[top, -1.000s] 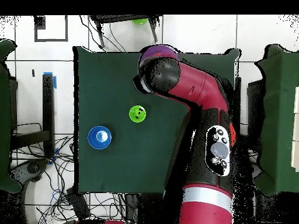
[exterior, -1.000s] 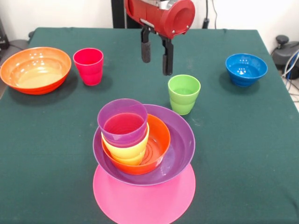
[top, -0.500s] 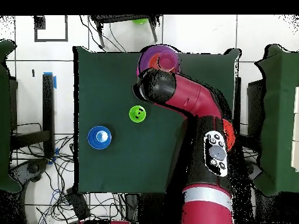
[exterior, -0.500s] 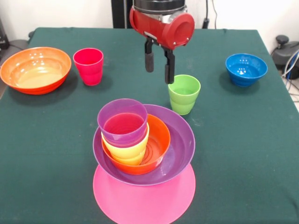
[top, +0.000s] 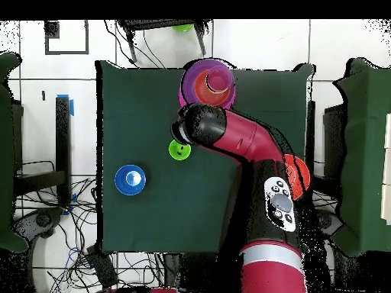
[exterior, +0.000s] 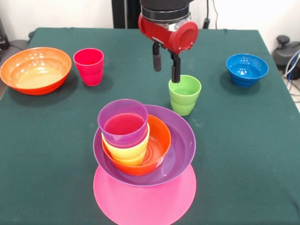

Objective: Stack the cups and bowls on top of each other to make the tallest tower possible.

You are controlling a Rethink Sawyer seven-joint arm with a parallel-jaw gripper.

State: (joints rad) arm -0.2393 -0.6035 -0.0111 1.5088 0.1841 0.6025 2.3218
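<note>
Gripper (exterior: 166, 63) had shifted toward the light green cup (exterior: 184, 94), fingers apart, one tip at its rim. Cup stood on the table (exterior: 243, 140) just behind the tower (exterior: 145, 154).

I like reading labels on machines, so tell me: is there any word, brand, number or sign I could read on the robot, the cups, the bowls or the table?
None can be read.
Robot arm: no legible lettering; its control pad shows buttons only, any marks too small to read.
Cups, bowls and green tablecloth: plain, no text.
</note>
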